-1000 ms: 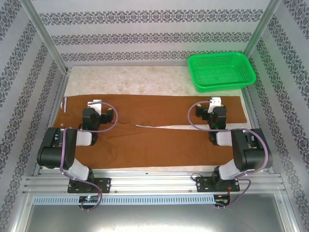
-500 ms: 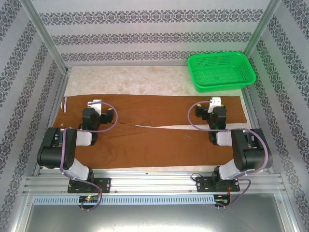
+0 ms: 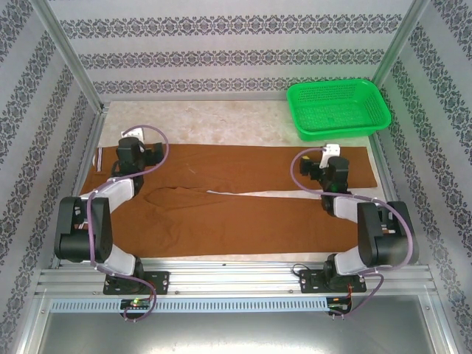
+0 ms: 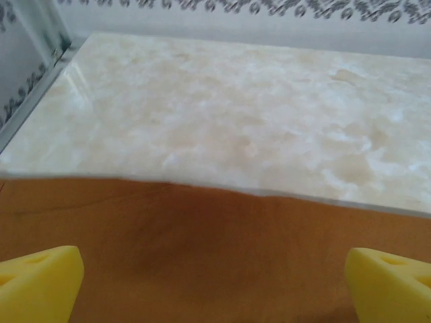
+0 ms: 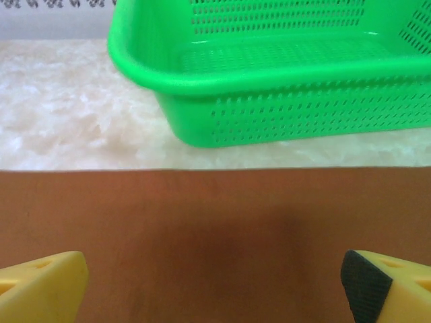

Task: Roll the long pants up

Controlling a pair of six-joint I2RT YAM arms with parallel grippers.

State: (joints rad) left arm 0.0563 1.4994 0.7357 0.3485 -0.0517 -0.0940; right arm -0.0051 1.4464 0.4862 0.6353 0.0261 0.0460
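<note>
The left jaws stand spread wide with nothing in them, yellow fingertips [image 4: 37, 279] well above brown cloth. The right jaws are just as wide and just as empty, their fingertips [image 5: 40, 286] also well above the cloth. Under and between both pairs lie the pants [image 3: 243, 214], flat and stretched full length across the table [image 4: 236, 114]. The cloth's far edge runs just ahead of each pair. Beyond that edge is bare table ahead of the left jaws, and a green basket [image 5: 269, 81] ahead of the right jaws. No roll has been started. This looks like the approach before a first grasp along the far edge. Next, each pair probably needs to drop, close on that edge, and draw it evenly without bunching the cloth.
</note>
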